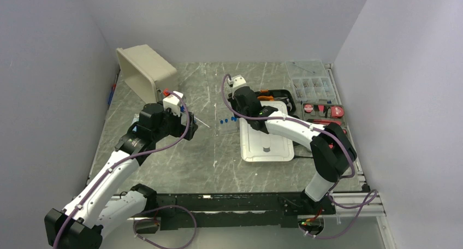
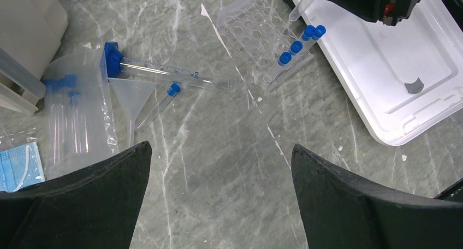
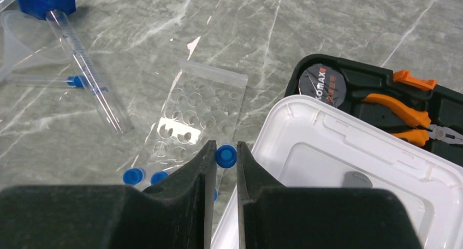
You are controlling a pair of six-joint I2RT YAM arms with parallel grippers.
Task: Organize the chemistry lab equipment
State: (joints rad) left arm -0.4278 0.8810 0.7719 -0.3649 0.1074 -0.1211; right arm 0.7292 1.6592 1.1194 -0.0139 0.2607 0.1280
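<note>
My right gripper is shut on a clear tube with a blue cap, at the near edge of the flat clear perforated rack and beside the white tray's rim. More blue-capped tubes stand in the rack. My left gripper is open and empty above bare table. Ahead of it lie a clear graduated cylinder with a blue base, a clear funnel, a small blue-capped tube and a bag of tubes. In the top view, blue caps show between the grippers.
A white tray lies right of the rack, with a small grey piece on it. The black case of orange-handled tools is behind it. A beige bin lies tipped at the back left. A blue face mask lies at left.
</note>
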